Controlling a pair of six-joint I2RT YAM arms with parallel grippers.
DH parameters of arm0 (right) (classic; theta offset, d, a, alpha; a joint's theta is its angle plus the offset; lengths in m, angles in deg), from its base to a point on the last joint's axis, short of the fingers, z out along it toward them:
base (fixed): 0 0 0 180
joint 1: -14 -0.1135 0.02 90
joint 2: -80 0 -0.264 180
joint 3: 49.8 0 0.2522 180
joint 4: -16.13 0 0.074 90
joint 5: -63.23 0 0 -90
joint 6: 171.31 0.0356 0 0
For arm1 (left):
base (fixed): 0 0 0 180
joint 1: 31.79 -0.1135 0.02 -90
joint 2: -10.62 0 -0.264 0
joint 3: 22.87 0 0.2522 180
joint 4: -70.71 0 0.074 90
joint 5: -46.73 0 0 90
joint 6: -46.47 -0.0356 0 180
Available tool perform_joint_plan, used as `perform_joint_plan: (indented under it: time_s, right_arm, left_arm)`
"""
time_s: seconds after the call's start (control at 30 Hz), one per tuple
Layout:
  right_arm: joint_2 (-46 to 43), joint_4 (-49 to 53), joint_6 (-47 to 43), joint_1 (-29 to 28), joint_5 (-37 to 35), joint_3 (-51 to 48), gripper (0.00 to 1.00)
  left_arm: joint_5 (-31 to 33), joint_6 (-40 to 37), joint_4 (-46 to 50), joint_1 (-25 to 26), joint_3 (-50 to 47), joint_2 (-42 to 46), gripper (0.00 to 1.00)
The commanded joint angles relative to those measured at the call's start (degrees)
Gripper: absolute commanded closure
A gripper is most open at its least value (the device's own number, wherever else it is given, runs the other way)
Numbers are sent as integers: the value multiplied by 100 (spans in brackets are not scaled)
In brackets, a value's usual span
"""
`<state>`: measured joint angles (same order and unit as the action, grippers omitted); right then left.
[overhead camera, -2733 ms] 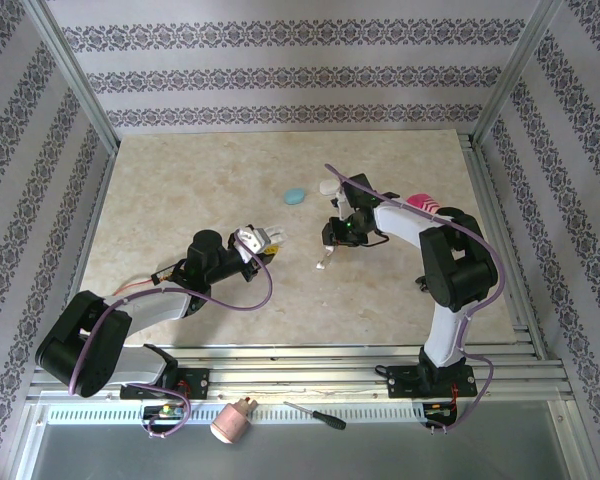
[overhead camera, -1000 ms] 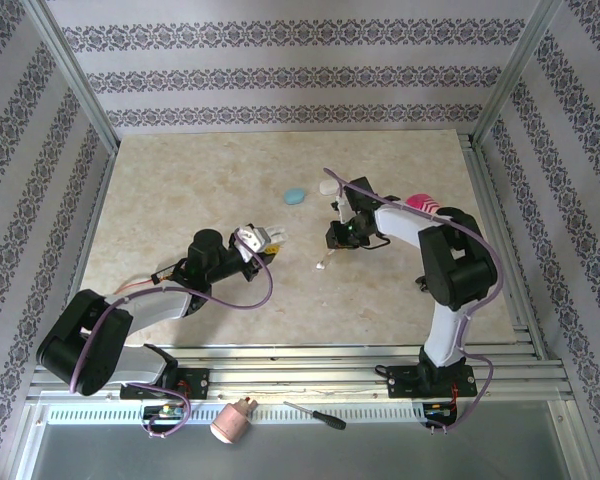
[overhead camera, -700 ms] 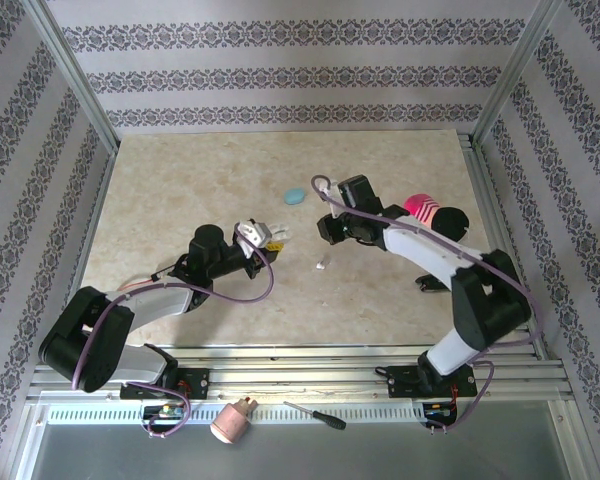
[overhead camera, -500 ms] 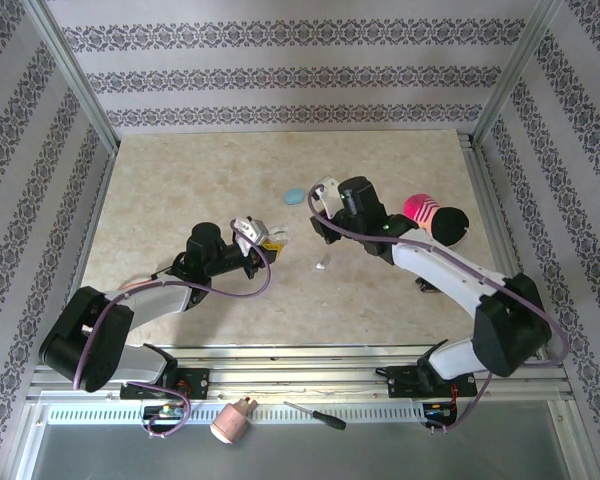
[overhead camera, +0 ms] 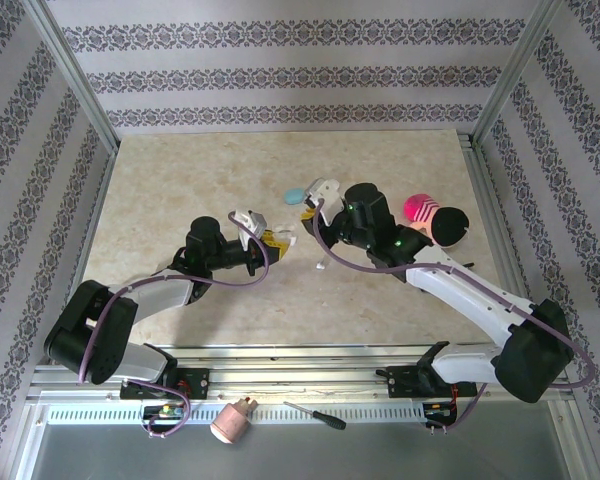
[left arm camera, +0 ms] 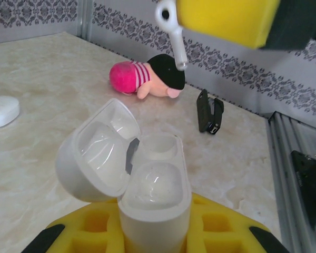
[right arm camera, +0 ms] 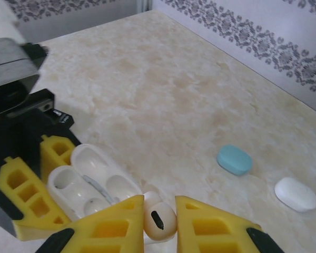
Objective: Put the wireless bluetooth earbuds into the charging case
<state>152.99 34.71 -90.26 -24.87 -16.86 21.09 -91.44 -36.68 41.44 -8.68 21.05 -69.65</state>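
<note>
Top external view: my right arm point(overhead camera: 460, 285) has swung left; my right jaws pinch a white earbud point(right arm camera: 159, 219) close above the open charging case point(left arm camera: 147, 184) clamped in my left jaws; I think it goes in next.

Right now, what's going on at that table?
The left claw is shut on the open white charging case, with its lid flipped back. The right claw pinches a white earbud close to the case, stem hanging down, not yet seated in it. Another small white piece, possibly a second earbud, lies on the table near both claws.
</note>
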Motion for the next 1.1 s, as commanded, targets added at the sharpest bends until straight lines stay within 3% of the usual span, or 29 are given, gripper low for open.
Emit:
perform_joint_plan:
  time_s: [0.0,0.73,1.07]
  right_arm:
    - [-6,-200,-241,-120,166,-43,83]
    - [189,-393,-376,-197,377,-192,83]
    - [85,-111,-1045,-200,559,-294,80]
  left_arm:
    - [-349,444,-595,-87,154,-58,97]
    - [-625,1142,-1083,-154,244,-228,97]
    - [-698,1395,-1218,-191,298,-244,97]
